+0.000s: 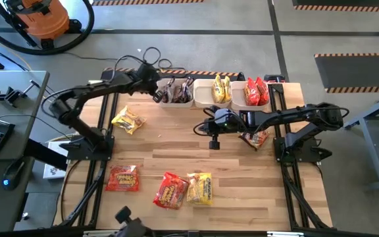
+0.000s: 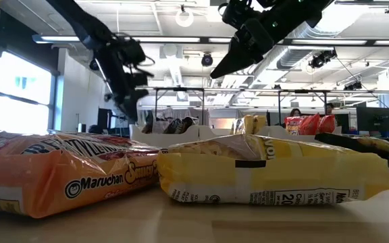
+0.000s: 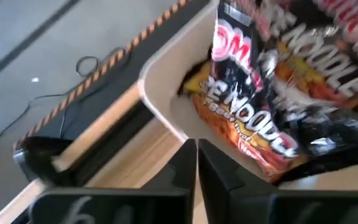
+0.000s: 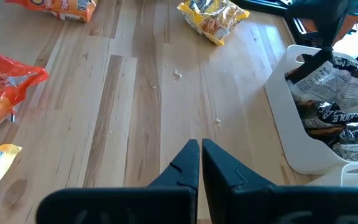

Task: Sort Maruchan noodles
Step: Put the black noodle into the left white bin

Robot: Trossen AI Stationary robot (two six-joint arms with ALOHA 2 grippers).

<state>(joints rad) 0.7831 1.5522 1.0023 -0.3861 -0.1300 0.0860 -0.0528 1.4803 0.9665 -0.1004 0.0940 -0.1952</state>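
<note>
Several Maruchan packets lie flat on the wooden table: a yellow one [image 1: 128, 121], an orange-red one [image 1: 122, 178], a red one [image 1: 170, 191], a yellow one [image 1: 201, 187], and a dark one [image 1: 256, 138] partly under my right arm. Three white bins stand in a row at the far edge, with dark packets [image 1: 175, 91], yellow packets [image 1: 220, 89] and red packets [image 1: 256, 91] standing in them. My left gripper [image 3: 196, 152] is shut, at the near left corner of the dark-packet bin [image 3: 166, 93]. My right gripper [image 4: 200, 155] is shut, raised over bare wood mid-table.
The arms' black base frames run along the table's left and right edges. Bare wood lies between the bins and the near row of packets. In the low view, the orange packet [image 2: 53, 169] and yellow packet [image 2: 269, 175] fill the foreground. People show far off in the room.
</note>
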